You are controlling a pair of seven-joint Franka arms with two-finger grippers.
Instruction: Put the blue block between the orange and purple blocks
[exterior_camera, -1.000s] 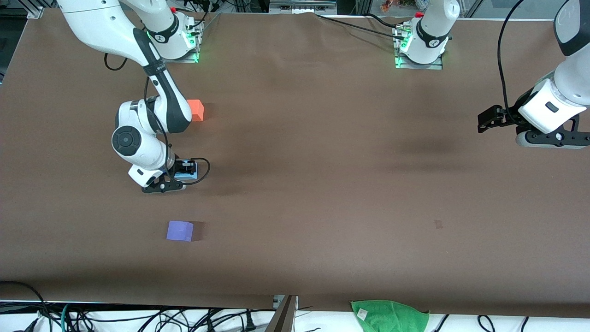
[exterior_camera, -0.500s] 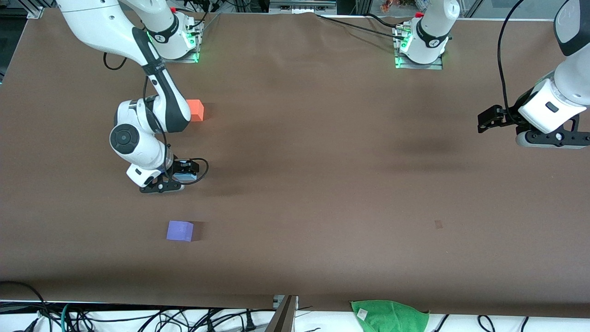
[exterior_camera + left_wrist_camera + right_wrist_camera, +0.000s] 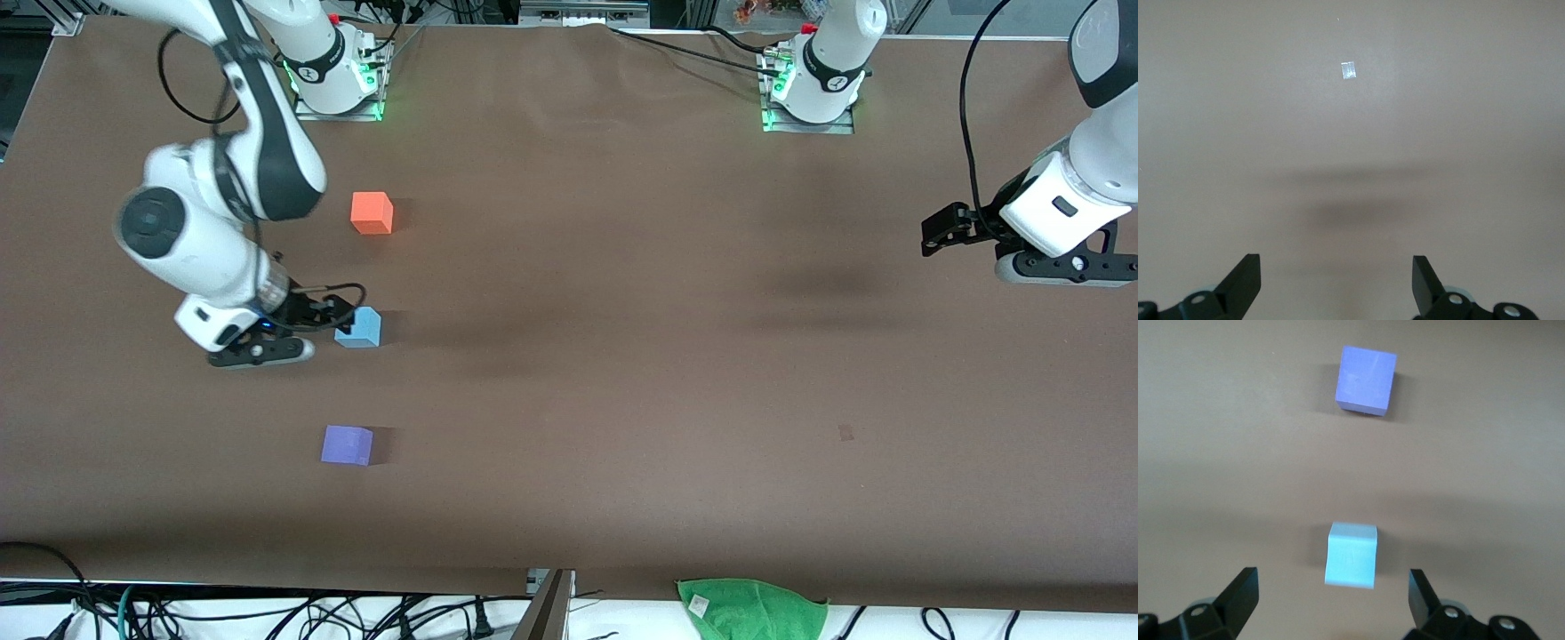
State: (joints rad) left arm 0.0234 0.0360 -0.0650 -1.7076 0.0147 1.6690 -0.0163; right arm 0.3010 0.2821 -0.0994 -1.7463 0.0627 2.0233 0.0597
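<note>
Item one, the blue block [image 3: 358, 327]: we find it resting on the brown table [image 3: 622, 356], free of any grip, between the orange block [image 3: 372, 212] and the purple block [image 3: 347, 444]. It lies nearer the front camera than the orange block and farther from it than the purple one, and stands well apart from both. All three sit toward the right arm's end of the table, roughly in one line. In the right wrist view the blue block [image 3: 1351, 555] shows between the two finger tips without touching either, and the purple block [image 3: 1366, 380] lies apart from it.

Item two, the right gripper [image 3: 322, 313]: we record it released, its jaws spread wide and holding nothing. It hangs just beside the blue block, raised off the table.

Item three, the left gripper [image 3: 944, 228]: we record it likewise released, jaws wide apart, nothing between them. It waits in the air over the left arm's end of the table, well apart from all three blocks. Its wrist view shows bare table surface and one small pale mark [image 3: 1348, 69].

Item four, a green cloth [image 3: 751, 606]: we note it at the table's edge nearest the front camera, toward the left arm's end.
</note>
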